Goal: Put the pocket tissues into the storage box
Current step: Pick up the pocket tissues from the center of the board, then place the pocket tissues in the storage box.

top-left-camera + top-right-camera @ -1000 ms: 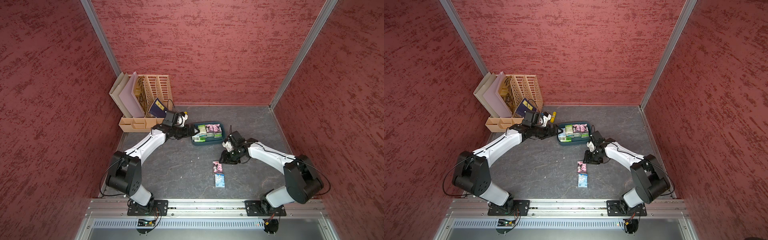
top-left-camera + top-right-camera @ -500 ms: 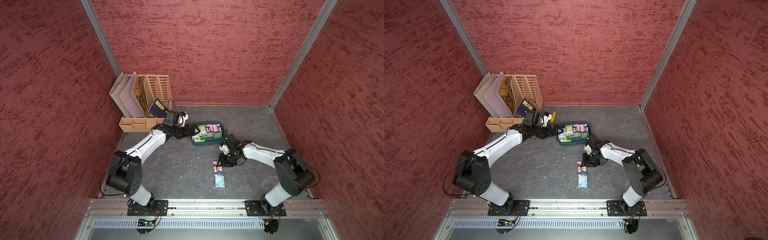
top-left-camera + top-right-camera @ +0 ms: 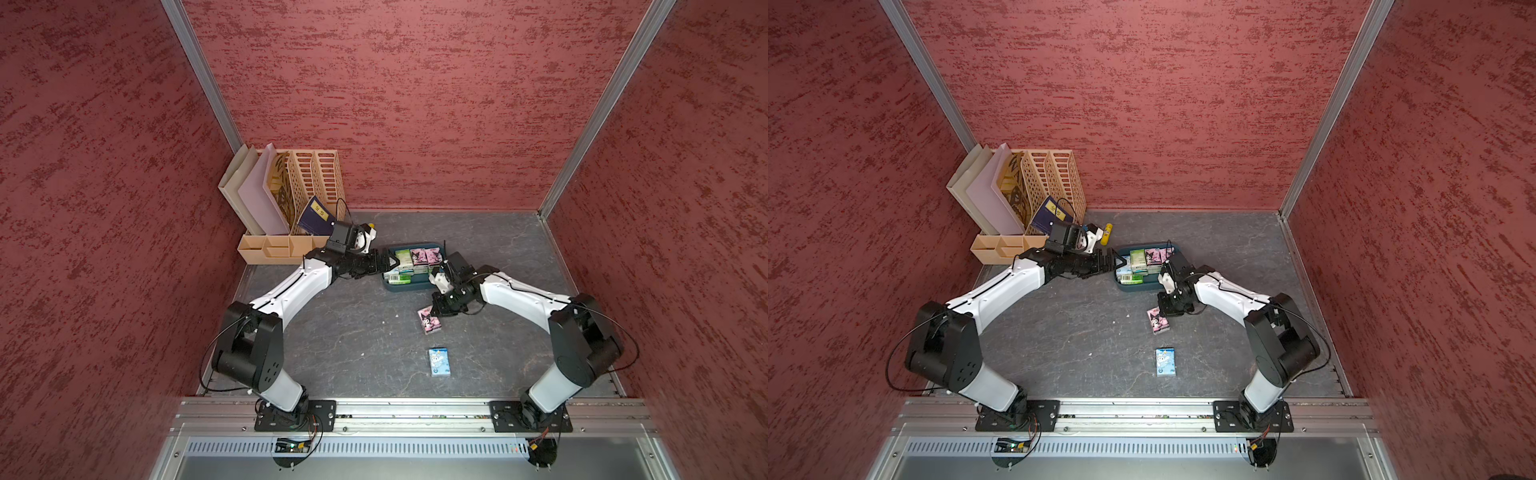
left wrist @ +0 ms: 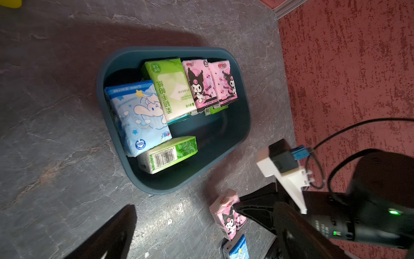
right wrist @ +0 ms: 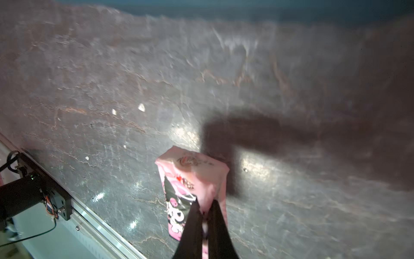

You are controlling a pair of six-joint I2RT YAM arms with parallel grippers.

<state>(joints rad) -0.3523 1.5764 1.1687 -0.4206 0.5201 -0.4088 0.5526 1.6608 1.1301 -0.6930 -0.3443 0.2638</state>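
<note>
Clamped shut: right gripper (image 5: 205, 203) on small flat pink cartoon-print tissue pack (image 5: 190, 177), just beside dark teal shallow plastic storage box (image 4: 100, 89). Wide open at box rim: left gripper (image 3: 392, 262). Boxed: at least five packs (image 4: 170, 87). Left to do: pink one, then pale blue pack (image 3: 439, 362) lying on grey table (image 3: 332, 340).

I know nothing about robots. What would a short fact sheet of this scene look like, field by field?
Storage box: teal tub, at least five tissue packs visible inside
Right tool: shut on a pink pack, outside the box
Left tool: open, empty, by the box's edge
Loose on table: one blue pack, lying flat
Left to do: two packs not yet boxed
</note>
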